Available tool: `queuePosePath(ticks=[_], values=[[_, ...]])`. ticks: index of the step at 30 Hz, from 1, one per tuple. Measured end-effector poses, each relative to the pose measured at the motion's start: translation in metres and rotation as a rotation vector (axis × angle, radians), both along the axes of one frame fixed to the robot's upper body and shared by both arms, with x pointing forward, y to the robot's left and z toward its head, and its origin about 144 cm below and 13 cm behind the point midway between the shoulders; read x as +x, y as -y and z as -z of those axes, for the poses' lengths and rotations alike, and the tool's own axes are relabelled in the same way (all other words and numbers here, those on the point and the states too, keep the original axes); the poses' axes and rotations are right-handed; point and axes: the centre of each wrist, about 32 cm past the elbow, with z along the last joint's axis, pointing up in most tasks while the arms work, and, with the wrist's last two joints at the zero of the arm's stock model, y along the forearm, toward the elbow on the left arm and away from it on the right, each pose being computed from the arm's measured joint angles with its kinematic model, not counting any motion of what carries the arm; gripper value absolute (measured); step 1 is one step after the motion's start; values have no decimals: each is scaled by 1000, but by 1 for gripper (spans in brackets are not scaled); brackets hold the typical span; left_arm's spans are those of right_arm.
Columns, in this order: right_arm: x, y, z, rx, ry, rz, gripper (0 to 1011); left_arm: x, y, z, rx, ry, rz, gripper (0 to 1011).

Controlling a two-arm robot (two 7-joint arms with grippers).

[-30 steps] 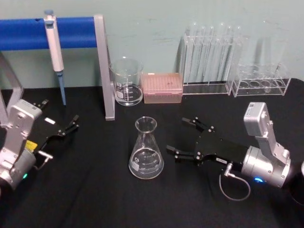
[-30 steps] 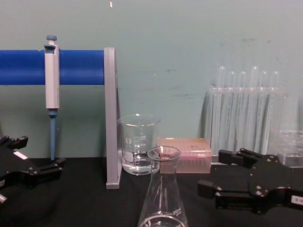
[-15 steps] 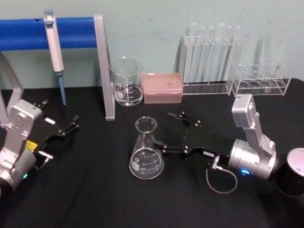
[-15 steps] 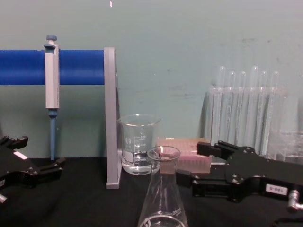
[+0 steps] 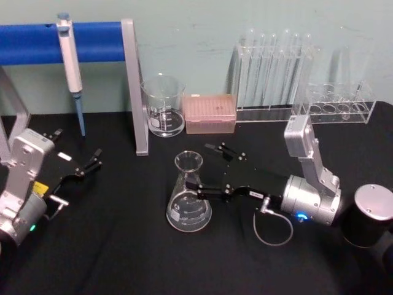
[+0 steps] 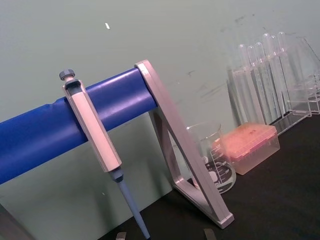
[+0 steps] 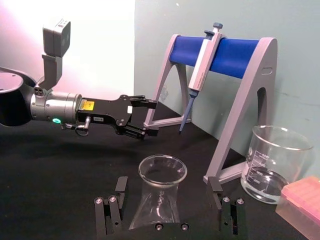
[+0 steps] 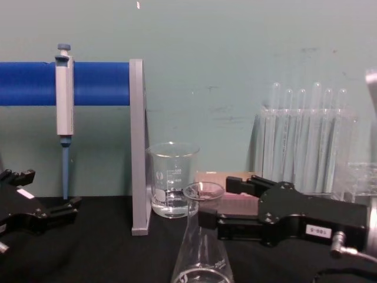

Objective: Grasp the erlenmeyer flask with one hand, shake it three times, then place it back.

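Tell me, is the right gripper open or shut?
Open. The right gripper has its fingers apart on either side of the flask's neck. The left gripper rests at left.

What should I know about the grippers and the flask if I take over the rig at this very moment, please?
Right gripper: open, jaws on either side of the erlenmeyer flask neck, not closed on it.
Left gripper: open, idle at the table's left side, holding nothing.
Flask: upright on the black table, in front of the beaker.
Under way: the approach to the flask.
Left: close on the neck, lift, shake three times, set it back.
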Motion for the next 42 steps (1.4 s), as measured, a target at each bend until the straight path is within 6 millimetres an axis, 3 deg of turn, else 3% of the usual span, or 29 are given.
queuePosePath(ticks=[42], values=[[14, -20, 7, -20, -24, -27, 1000, 0, 0, 0, 0, 0, 0, 1001]])
